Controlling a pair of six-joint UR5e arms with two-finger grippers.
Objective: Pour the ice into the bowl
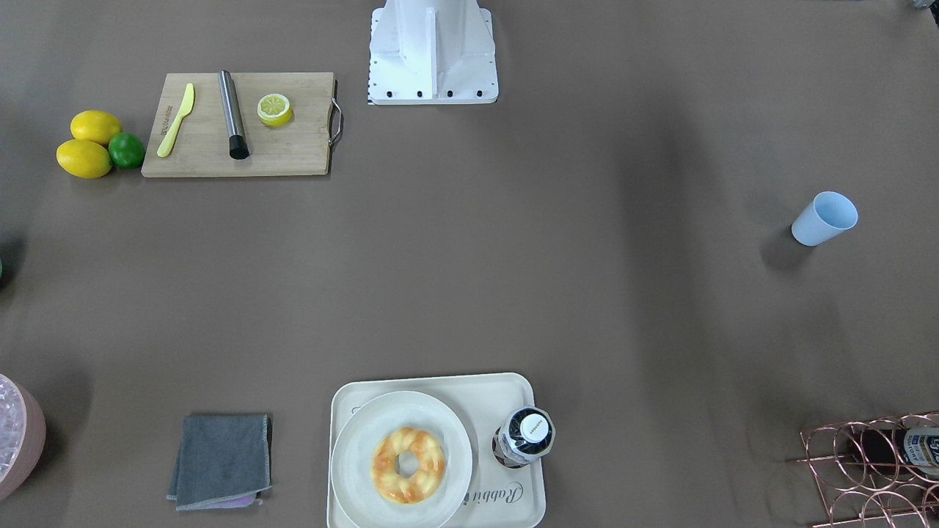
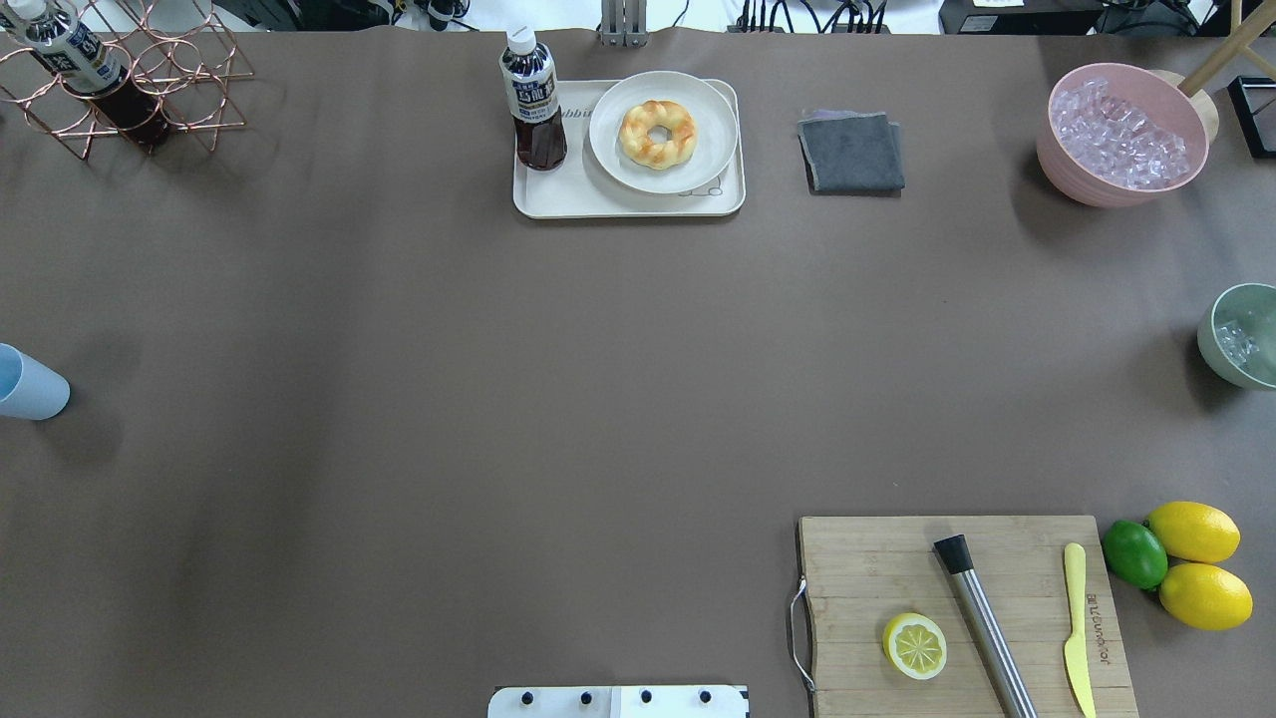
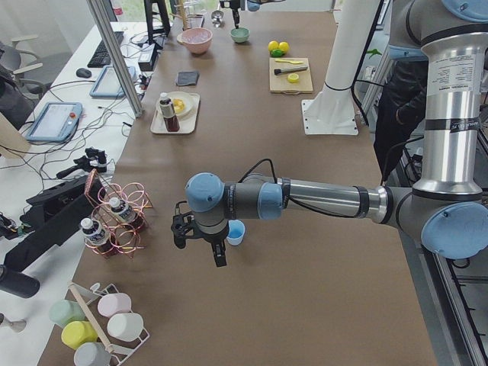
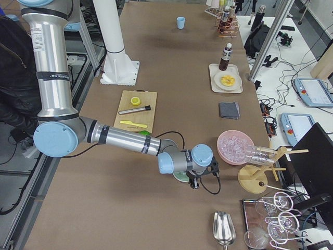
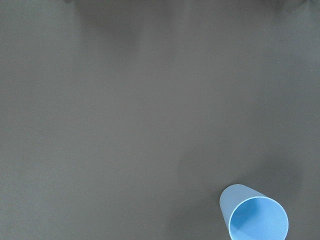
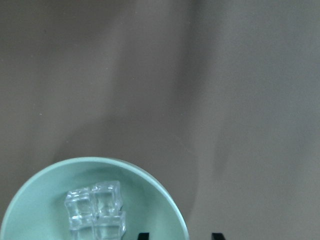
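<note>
Lying clustered in the round matte mint-green bowl [image 6: 37, 202], the small clear glassy ice cubes [image 6: 96, 210] look slick and light, best moved by gripping the bowl's rim; the right gripper [image 6: 178, 236] beside it seems spread and empty, while the left gripper [image 3: 200, 244] is empty, though how far it is open cannot be judged.

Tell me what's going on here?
The ice, a few clear cubes, already sits in the mint-green bowl. The right gripper hangs just above it, jaws apart and empty. The left gripper hovers by the upright light blue cup, well away from the bowl, holding nothing that shows. The cup looks empty.
</note>
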